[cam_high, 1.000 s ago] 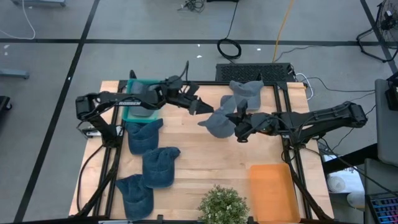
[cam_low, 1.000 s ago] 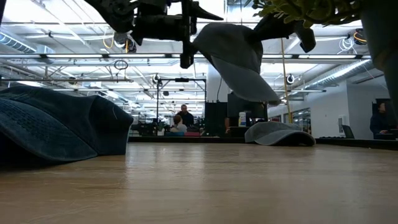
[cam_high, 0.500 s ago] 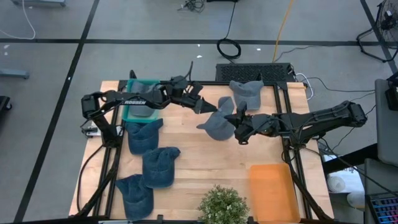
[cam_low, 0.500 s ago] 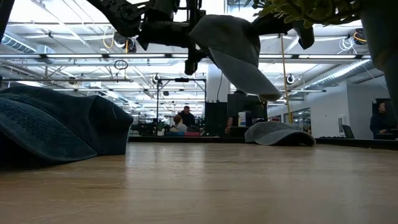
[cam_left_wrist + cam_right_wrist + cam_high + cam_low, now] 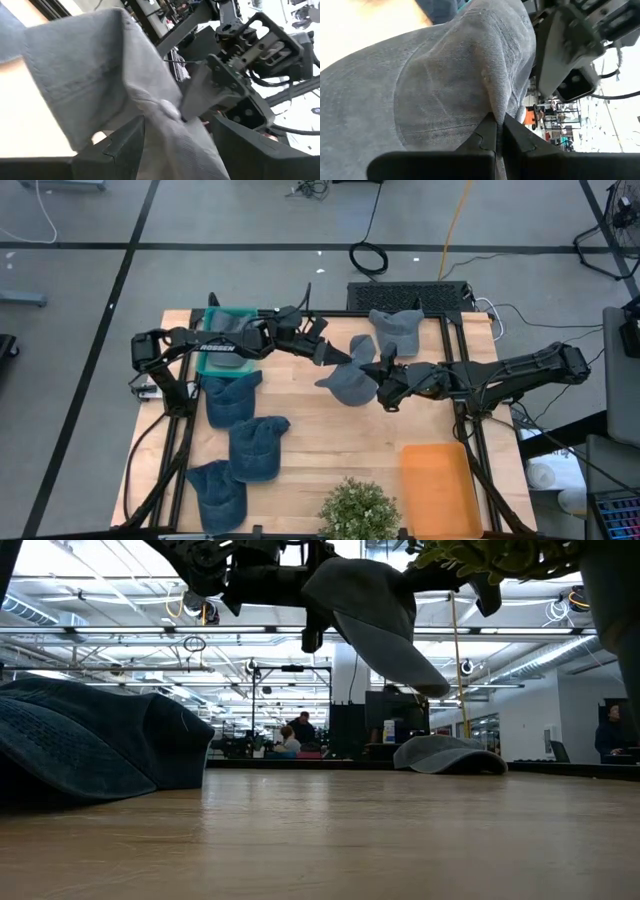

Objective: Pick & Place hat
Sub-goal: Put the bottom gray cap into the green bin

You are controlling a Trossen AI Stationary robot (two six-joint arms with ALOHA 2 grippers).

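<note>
high view: grey cap [image 5: 349,383] held off the table mid-span, between both arms. R gripper [image 5: 385,387] pinched on its far-right side; L gripper [image 5: 328,353] at the cap's upper-left edge, jaws spread, straddling the fabric, not clamped. Cap lies just right of and below L tool; both equally near, R owns it.
high view, rest: teal bin [image 5: 224,350] under L arm, likely target; orange tray [image 5: 437,490] lower right; 2nd grey cap [image 5: 396,326] at far edge; three blue caps [image 5: 233,397] on left side; plant [image 5: 357,511] near front edge.
writing: white lettering on L forearm, looks like "ROSSEN", part of the maker's name; not sure.
low view: held cap [image 5: 375,615] hangs high above wood table [image 5: 330,840], brim tilted down to the right. Blue cap [image 5: 95,745] at left; 2nd grey cap [image 5: 450,756] resting far back. No readable text.
L wrist view: cap fabric [image 5: 110,85] runs between own fingers [image 5: 120,150], set wide apart, gap each side; R gripper [image 5: 235,80] beyond.
R wrist view: fingers [image 5: 487,137] closed tight on a fold of cap [image 5: 445,100]. L arm housing [image 5: 575,45] behind.
judgement: handover R to L; needs L to close first.
</note>
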